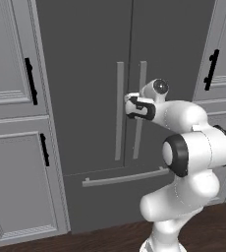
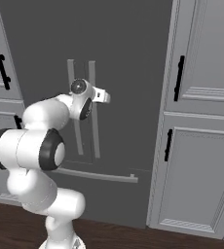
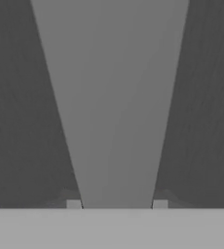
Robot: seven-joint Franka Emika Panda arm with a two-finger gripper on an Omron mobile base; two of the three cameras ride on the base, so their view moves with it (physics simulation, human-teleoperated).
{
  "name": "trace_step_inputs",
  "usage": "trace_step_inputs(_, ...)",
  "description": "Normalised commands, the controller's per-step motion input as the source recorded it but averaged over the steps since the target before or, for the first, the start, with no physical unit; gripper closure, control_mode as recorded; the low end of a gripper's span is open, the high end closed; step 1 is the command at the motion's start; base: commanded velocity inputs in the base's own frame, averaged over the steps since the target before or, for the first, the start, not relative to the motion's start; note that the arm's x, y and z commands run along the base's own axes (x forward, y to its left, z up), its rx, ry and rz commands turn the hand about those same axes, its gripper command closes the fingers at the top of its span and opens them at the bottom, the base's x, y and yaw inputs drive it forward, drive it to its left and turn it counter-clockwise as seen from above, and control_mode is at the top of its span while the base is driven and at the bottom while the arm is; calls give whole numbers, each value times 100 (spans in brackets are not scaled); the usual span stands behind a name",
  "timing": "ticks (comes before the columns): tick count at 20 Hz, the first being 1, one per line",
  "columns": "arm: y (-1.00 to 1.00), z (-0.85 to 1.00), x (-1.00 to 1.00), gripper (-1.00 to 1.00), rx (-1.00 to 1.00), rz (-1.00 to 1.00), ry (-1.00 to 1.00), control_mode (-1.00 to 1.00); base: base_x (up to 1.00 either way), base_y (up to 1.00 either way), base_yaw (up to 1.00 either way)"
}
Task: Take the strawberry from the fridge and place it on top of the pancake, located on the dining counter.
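Grey cabinets flank the closed fridge. Its gripper is clamped around one long bar handle, a fingertip on either side.

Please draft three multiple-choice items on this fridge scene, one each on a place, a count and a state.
1. Where is the gripper?
A. at the fridge's right door handle
B. at the drawer handle
C. at a cabinet's black handle

2. How many long upright bar handles does the fridge carry?
A. one
B. two
C. four

3. How are the fridge doors?
A. both wide open
B. one ajar
C. both closed

Answers: 1 A, the hand view shows the fingertips either side of the grey bar; 2 B, both base views show a pair at the centre seam; 3 C, the dark fronts sit flush and no shelves show.
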Motion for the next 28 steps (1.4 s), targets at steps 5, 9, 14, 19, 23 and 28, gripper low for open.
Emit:
trace_step_inputs(5,-87,5,-80,100,3,0,0,-100,0,0,0)
trace_step_inputs(9,-90,0,-81,100,3,0,1,-100,0,0,0)
trace_step_inputs(14,-80,0,-62,100,1,0,10,-100,0,0,0)
trace_step_inputs(19,-57,-10,-32,100,0,0,13,-100,0,0,0)
trace_step_inputs(23,-2,-3,-1,-100,-2,0,5,-100,0,0,0)
trace_step_inputs(28,0,-11,-50,-100,-2,2,1,-100,0,0,0)
